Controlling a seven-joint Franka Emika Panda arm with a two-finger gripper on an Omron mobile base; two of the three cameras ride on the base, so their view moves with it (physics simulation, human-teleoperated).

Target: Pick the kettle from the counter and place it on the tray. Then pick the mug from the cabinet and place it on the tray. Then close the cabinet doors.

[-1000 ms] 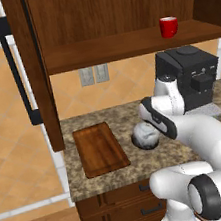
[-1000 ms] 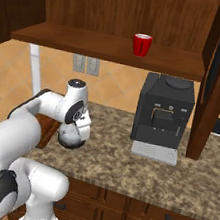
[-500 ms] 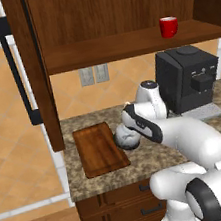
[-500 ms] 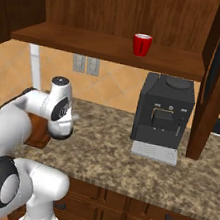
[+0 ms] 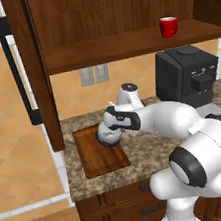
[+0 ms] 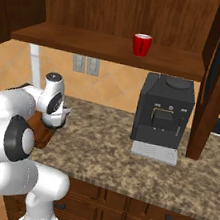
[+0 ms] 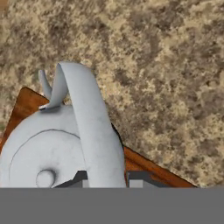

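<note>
Kettle [image 7: 48, 148] hangs by its arched handle in the gripper [image 7: 107, 177], fingers clamped on the band, above the tray's [image 5: 92, 161] upper right part (whether it touches the wood, cannot tell). Tray lies on the counter [image 5: 144, 150] at about 9 o'clock from the black coffee machine [image 5: 186, 78]. Mug [image 5: 168, 26] stands on the cabinet [image 5: 93, 19] shelf, roughly 12 o'clock of the machine, doors open.
</note>
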